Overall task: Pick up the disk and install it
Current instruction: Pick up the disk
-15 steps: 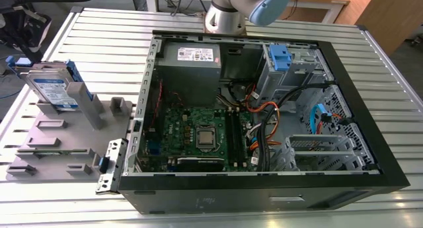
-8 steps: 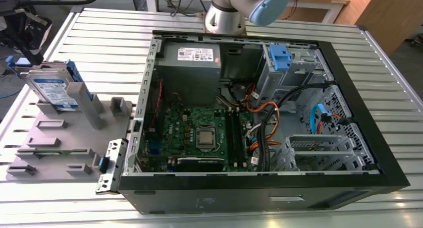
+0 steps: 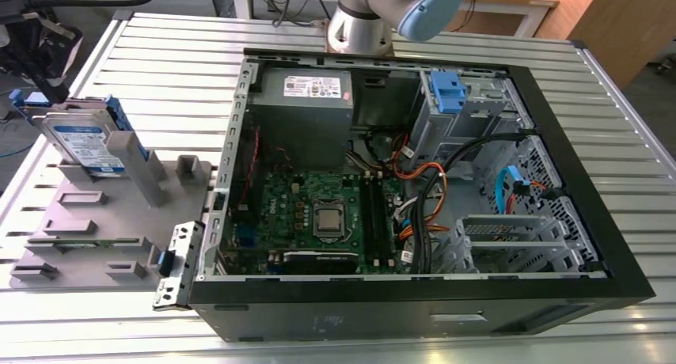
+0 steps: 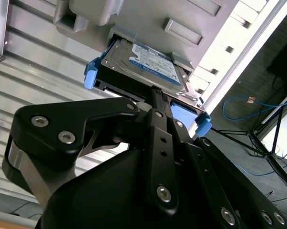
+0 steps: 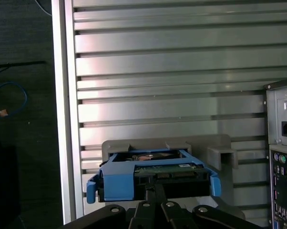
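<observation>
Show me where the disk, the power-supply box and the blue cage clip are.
disk [image 3: 93, 146]: exterior view, on its label.
power-supply box [image 3: 306, 119]: exterior view, on its bare grey face.
blue cage clip [image 3: 448, 91]: exterior view, on its middle.

A ribbed aluminium table [image 3: 158, 47] is spread across the exterior view, and wooden furniture [image 3: 607, 24] is seen at two o'clock. Dark floor [image 5: 19, 157], crossed by a blue cable [image 5: 24, 95], is shown in the first wrist view.
</observation>
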Controlling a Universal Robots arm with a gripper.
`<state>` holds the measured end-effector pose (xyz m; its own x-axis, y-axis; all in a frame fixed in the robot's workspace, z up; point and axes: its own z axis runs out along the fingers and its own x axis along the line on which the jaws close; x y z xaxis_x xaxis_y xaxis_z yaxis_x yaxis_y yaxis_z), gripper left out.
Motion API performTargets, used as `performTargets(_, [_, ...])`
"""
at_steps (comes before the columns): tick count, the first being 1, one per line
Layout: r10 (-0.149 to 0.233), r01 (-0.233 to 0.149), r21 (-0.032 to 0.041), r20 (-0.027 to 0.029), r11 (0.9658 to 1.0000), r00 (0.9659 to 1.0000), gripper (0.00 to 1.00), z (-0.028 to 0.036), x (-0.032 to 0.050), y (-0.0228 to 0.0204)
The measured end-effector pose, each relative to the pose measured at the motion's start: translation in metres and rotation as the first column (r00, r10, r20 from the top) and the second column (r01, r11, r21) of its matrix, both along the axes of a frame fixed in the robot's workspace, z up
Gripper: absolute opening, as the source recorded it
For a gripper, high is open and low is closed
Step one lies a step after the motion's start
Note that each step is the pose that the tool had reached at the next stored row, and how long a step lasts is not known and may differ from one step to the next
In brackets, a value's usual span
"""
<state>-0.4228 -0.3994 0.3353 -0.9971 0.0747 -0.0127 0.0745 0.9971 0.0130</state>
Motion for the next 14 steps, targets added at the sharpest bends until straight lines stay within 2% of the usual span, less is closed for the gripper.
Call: performTargets(14, [0.0, 0.0, 0.0, 0.0, 1.0, 1.0, 0.11, 0.0014, 0.0, 0.0])
